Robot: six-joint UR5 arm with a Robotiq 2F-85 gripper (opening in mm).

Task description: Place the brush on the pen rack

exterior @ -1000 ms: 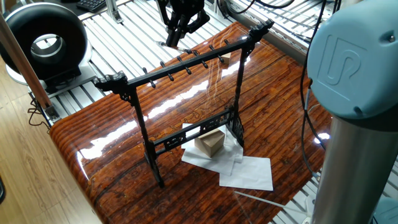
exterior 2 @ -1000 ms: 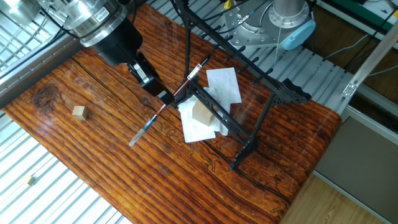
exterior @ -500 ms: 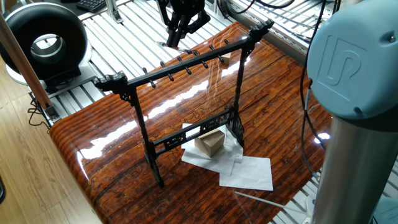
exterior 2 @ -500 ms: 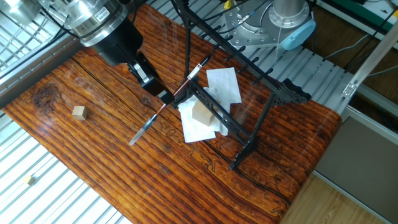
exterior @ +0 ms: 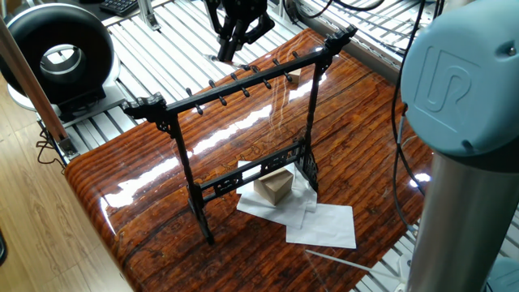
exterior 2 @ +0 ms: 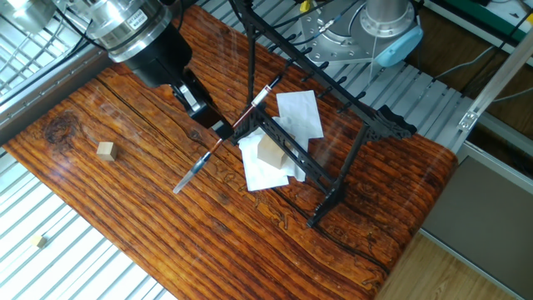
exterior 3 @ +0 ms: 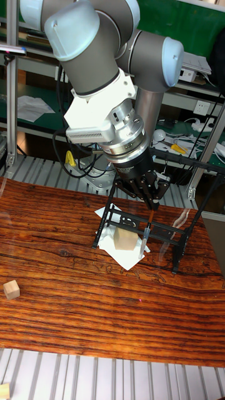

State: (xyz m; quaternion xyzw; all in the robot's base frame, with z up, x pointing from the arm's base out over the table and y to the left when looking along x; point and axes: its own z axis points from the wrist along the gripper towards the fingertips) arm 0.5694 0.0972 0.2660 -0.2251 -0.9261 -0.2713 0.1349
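The pen rack (exterior: 243,82) is a tall black frame standing across the glossy wooden table, its top bar lined with small pegs; it also shows as the rack (exterior 2: 335,86) and the rack (exterior 3: 134,223). My gripper (exterior 2: 220,131) is shut on the brush (exterior 2: 240,119), a thin reddish-brown stick held at a slant high over the table, beside the rack. From the tall view the brush (exterior 3: 149,224) hangs down from the gripper (exterior 3: 152,205) in front of the rack's lower crossbar. In one fixed view the gripper (exterior: 228,50) sits beyond the rack, and the brush is hard to make out.
A tan wooden block (exterior: 274,186) rests on white paper sheets (exterior: 323,225) under the rack. A small wooden cube (exterior 2: 105,150) lies on the table away from the rack. A black ring-shaped device (exterior: 57,50) stands off the table. The arm's grey base (exterior: 466,122) stands close by.
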